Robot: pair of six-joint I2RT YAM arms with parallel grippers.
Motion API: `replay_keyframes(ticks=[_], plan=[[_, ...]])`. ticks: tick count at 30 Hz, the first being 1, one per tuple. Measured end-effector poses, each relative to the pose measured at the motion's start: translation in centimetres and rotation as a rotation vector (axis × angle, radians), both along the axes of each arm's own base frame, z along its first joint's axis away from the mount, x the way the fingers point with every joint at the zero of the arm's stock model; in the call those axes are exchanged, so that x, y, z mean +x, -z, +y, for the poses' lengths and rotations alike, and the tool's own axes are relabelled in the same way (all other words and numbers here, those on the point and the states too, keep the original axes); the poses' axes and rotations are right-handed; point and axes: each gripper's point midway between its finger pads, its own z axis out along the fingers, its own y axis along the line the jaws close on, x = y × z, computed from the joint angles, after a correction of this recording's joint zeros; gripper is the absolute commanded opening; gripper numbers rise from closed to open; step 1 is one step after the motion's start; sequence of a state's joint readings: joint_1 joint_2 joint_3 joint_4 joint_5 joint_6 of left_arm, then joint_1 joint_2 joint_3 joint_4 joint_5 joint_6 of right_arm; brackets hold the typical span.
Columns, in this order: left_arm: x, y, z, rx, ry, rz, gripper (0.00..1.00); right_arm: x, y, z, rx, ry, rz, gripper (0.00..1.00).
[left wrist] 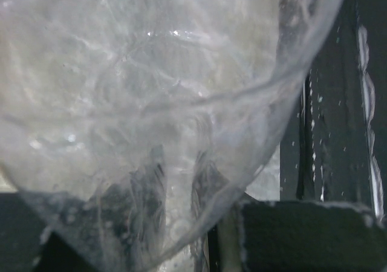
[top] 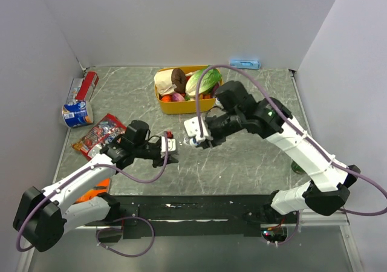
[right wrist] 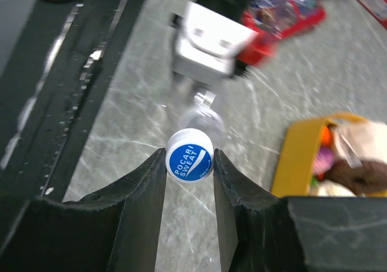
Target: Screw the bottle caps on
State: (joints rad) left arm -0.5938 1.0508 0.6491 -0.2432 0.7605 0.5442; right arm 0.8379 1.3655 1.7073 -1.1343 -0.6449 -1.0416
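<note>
The right gripper [right wrist: 189, 158] is clamped on a bottle cap [right wrist: 189, 155], its two dark fingers [right wrist: 144, 190] pressing the cap's rim from either side; the cap is white-walled with a blue top printed "POCARI SWEAT", and that top faces the right wrist camera; just beyond it lies the bottle [right wrist: 203, 116], clear and colourless, in line with the cap; whether the cap sits on the neck cannot be told, because the cap hides the mouth.

The left gripper [top: 171, 145] is closed on the bottle's other end; in the left wrist view the crinkled clear wall of the bottle [left wrist: 151, 103] fills almost the whole picture; the fingertips themselves are not clearly seen there.

From above, the two grippers seem to meet nose to nose over the middle of the grey marbled table [top: 242, 163], the left arm reaching in from the left and the right arm bending in from the right; the right gripper [top: 197, 141] stands well above the left one.

Behind them, near the far edge, a yellow tub [top: 181, 107] holds a toy lettuce [top: 203, 81] and a doughnut [top: 178, 78]; a red snack bag [top: 100, 134] lies beside the left arm; a dark green bottle [top: 297, 167] shows partly behind the right arm.
</note>
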Motion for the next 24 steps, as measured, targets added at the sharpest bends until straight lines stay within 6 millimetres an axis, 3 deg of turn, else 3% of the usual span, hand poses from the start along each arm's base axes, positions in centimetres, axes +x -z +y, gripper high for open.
replay_keyframes(ticks=[4,15,24], plan=[[0.1,-0.7,-0.3,-0.025,-0.001,-0.018,0.01,-0.8,0.8,0.5,-0.023,-0.034,-0.001,0.26],[0.1,-0.5,-0.3,-0.023,-0.012,-0.006,0.01,1.2,0.8,1.1,-0.027,0.013,-0.069,0.25],[0.2,-0.1,-0.1,-0.01,-0.025,-0.009,0.01,1.6,1.7,1.4,-0.051,0.013,-0.064,0.28]])
